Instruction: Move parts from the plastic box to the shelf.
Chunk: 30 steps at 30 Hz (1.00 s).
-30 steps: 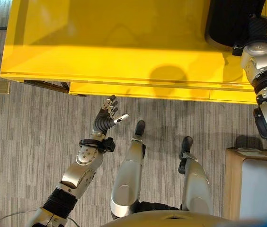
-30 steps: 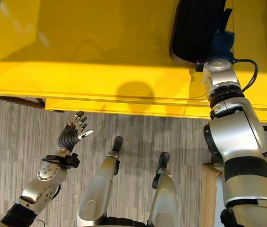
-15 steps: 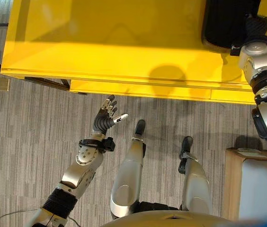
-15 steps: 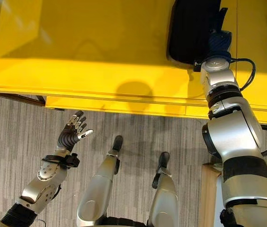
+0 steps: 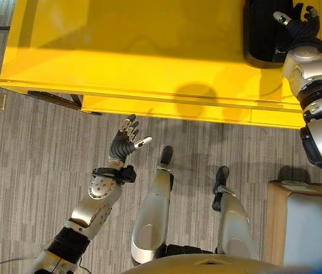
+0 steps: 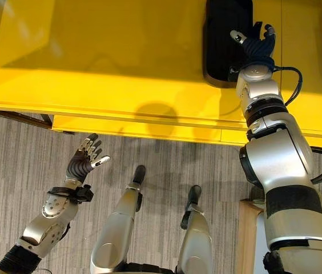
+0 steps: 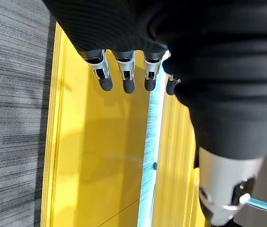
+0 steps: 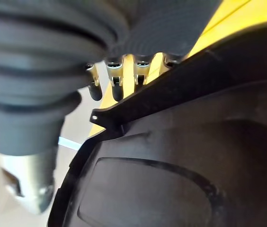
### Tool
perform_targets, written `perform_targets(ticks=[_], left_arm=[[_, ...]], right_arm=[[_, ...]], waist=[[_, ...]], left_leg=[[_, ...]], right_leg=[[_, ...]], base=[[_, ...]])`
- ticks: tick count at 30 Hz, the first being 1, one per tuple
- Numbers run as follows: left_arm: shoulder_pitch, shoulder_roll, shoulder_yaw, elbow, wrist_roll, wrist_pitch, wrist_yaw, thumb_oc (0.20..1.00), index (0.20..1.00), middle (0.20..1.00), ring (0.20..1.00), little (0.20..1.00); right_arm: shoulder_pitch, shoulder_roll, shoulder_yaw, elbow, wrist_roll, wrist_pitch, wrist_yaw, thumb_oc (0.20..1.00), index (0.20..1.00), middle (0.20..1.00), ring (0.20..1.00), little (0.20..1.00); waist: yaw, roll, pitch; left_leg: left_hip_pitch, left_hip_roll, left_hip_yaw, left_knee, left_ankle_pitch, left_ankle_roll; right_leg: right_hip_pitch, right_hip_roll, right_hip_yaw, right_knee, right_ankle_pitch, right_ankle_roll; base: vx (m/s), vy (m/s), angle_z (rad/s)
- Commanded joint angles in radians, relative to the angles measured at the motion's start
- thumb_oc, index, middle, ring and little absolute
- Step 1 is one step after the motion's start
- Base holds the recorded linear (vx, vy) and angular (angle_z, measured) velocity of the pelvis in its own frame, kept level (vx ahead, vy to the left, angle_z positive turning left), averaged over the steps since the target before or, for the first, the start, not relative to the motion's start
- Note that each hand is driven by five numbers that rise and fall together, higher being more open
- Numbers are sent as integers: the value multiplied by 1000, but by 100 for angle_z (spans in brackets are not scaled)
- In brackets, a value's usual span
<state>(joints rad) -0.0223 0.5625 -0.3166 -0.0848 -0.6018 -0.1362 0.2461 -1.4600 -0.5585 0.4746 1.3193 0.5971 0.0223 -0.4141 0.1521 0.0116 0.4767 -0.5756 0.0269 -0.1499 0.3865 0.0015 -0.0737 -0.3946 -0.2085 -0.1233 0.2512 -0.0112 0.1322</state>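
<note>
Beside the black part (image 6: 225, 40), the right hand's (image 6: 256, 47) fingers (image 6: 238, 37) spread open.

You've got a glossy, smooth yellow shelf (image 5: 127, 45) across the top, a matt black plastic part (image 6: 221, 40) upper right, ribbed grey carpet floor (image 5: 29, 171) below, pale wood edge (image 5: 278, 222) lower right.

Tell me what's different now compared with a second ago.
The right hand has let go of the black part on the yellow shelf and lifted, its fingers spread open beside it. The part has shifted slightly. The left hand stays open above the floor.
</note>
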Motion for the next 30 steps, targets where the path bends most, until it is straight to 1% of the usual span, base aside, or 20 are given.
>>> perform_targets(ticks=[1, 9, 19, 21, 22, 25, 26, 27, 28, 29, 30], left_arm=[[-4, 1, -37, 0, -12, -55, 1, 1000, 1000, 1000, 1000, 1000], [-15, 7, -35, 13, -11, -50, 0, 1000, 1000, 1000, 1000, 1000], [-14, 23, -29, 31, -11, -42, -20, 1000, 1000, 1000, 1000, 1000], [-14, 23, -29, 31, -11, -42, -20, 1000, 1000, 1000, 1000, 1000], [-8, 26, -21, 39, -12, -37, -24, 1000, 1000, 1000, 1000, 1000], [-7, 23, -18, 44, -13, -34, -25, 1000, 1000, 1000, 1000, 1000], [5, 20, -3, 51, -4, -23, -33, 1000, 1000, 1000, 1000, 1000], [18, 20, 9, 54, 2, -14, -38, 1000, 1000, 1000, 1000, 1000], [29, 16, 12, 56, 7, -5, -43, 1000, 1000, 1000, 1000, 1000], [48, 13, 26, 55, 16, 8, -46, 1000, 1000, 1000, 1000, 1000], [61, 7, 35, 57, 23, 15, -50, 1000, 1000, 1000, 1000, 1000]], right_arm=[[-55, -34, -2, -34, 6, -59, -20, 1000, 1000, 1000, 1000, 1000], [-55, -35, 1, -74, 3, -62, -32, 1000, 1000, 1000, 1000, 1000], [-45, -54, -11, -200, -13, -83, -65, 1000, 1000, 1000, 1000, 1000], [-44, -54, -12, -201, -13, -83, -66, 1000, 1000, 1000, 1000, 1000], [-18, -55, -22, -255, -29, -88, -73, 1000, 1000, 1000, 1000, 1000], [7, -52, -31, -298, -38, -90, -79, 1000, 1000, 1000, 1000, 1000], [105, -54, -71, -458, -47, -105, -87, 1000, 1000, 1000, 1000, 1000], [188, -55, -104, -566, -41, -116, -87, 1000, 1000, 1000, 1000, 1000], [251, -41, -131, -635, -40, -122, -84, 1000, 1000, 1000, 1000, 1000], [367, -31, -159, -770, -64, -123, -73, 1000, 1000, 1000, 1000, 1000], [445, -24, -182, -855, -76, -127, -64, 1000, 1000, 1000, 1000, 1000]], waist=[[11, 12, -30], [-1, 1, -38], [-18, -21, -77], [-18, -21, -77], [-24, -29, -96], [-29, -32, -106], [-48, -41, -132], [-60, -47, -145], [-69, -49, -154], [-81, -53, -171], [-89, -57, -181]], left_leg=[[15, 37, 58, -31, -18, -13], [33, 45, 56, -35, -20, -16], [86, 56, 57, -60, -18, -18], [88, 56, 57, -61, -18, -18], [117, 62, 58, -76, -16, -19], [133, 64, 60, -92, -12, -19], [173, 70, 68, -140, 8, -20], [197, 73, 73, -168, 16, -20], [214, 76, 78, -186, 22, -20], [243, 84, 88, -218, 33, -18], [260, 91, 94, -241, 41, -18]], right_leg=[[-22, -2, -8, 172, -138, -19], [-7, 3, -6, 168, -138, -19], [45, 10, -8, 126, -128, -18], [46, 10, -8, 125, -127, -18], [77, 12, -9, 94, -116, -17], [95, 13, -8, 71, -108, -15], [130, 15, -9, 10, -77, -9], [153, 17, -6, -27, -65, -7], [166, 17, -4, -49, -53, -4], [189, 20, -1, -89, -38, 0], [204, 21, -1, -115, -27, 3]], base=[[0, 0, 0], [0, 0, 0], [2, -3, -1], [9, -3, -4], [22, -1, -3], [12, 4, -1], [58, 9, 0], [88, 12, 1], [98, 0, -10], [97, 2, -22], [119, -11, -22]])
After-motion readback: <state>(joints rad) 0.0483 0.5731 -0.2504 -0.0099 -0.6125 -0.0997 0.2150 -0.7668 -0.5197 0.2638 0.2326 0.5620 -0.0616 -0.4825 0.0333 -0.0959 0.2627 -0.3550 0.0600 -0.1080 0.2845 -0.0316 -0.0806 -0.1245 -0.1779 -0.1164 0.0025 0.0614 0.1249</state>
